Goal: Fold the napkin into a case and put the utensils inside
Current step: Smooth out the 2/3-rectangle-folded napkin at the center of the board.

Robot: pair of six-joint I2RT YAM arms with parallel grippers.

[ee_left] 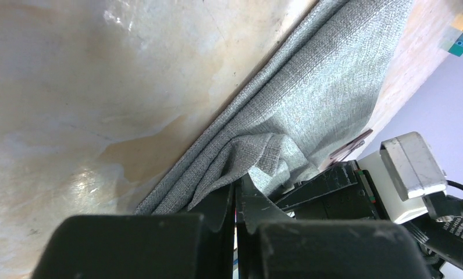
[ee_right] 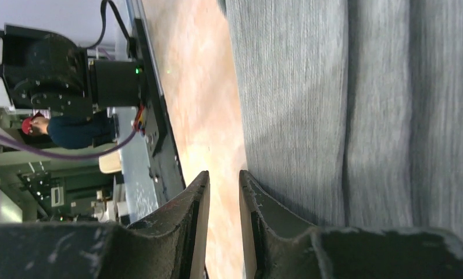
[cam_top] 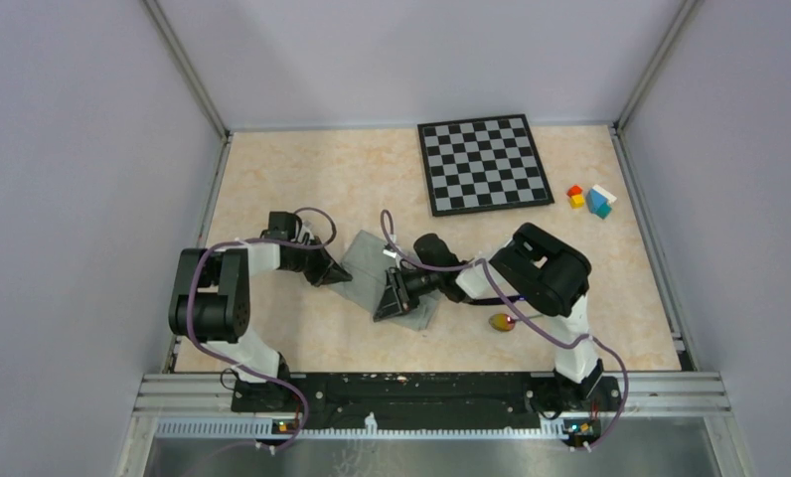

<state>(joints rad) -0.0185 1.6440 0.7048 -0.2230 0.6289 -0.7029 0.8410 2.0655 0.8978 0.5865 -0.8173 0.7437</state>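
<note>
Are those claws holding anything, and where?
The left gripper pinches the napkin at a bunched fold near its edge; the right gripper holds nothing.

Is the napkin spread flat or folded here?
Folded. The napkin lies as a narrow layered strip; the left wrist view shows stacked edges along its side and a bunched fold by the left tool.

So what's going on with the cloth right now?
Both arms are working the napkin, which lies partly folded mid-table. The left gripper looks pinched on a bunched fold at the cloth's left edge. The right gripper sits low at its near edge, jaws narrowly apart, holding nothing. The spoon lies on the table beside the right arm, not yet inside.
</note>
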